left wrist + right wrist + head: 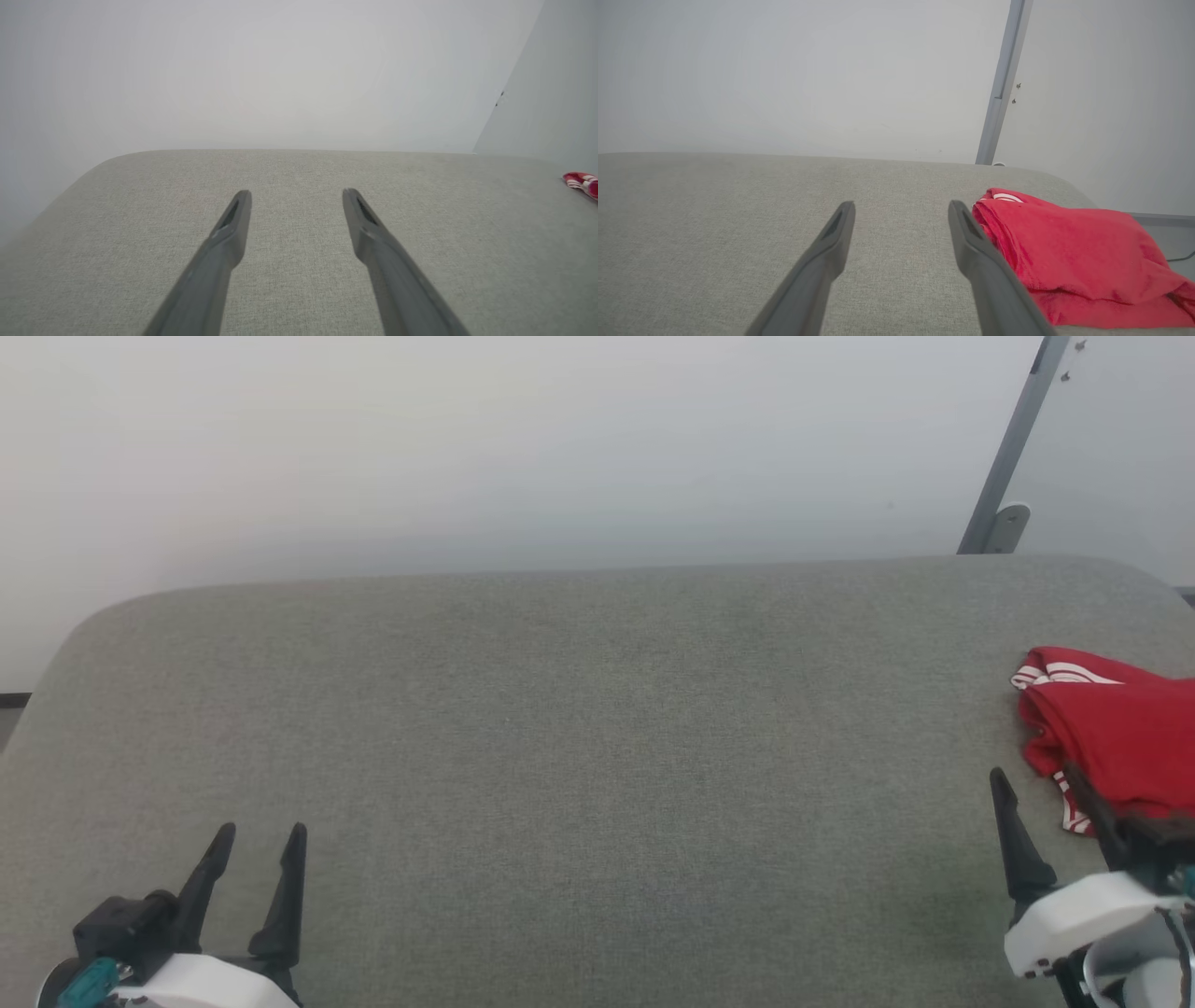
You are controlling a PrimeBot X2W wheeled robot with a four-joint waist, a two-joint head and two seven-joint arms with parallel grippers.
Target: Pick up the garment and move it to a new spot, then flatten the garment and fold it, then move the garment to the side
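Note:
The garment [1116,733], a red jersey with white, red-striped trim, lies bunched at the right edge of the grey padded table [579,737]. In the right wrist view the garment [1069,252] sits just right of my right gripper's fingers. My right gripper [1036,784] is open at the lower right, its near finger beside the cloth's front edge, nothing between the fingers. My left gripper [261,835] is open at the lower left, far from the garment, over bare table. A strip of the garment [581,182] shows at the far right of the left wrist view.
A pale wall rises behind the table. A grey metal post [1013,448] leans up from a bracket at the table's far right corner. The table's far corners are rounded, and its left edge drops off near the left gripper.

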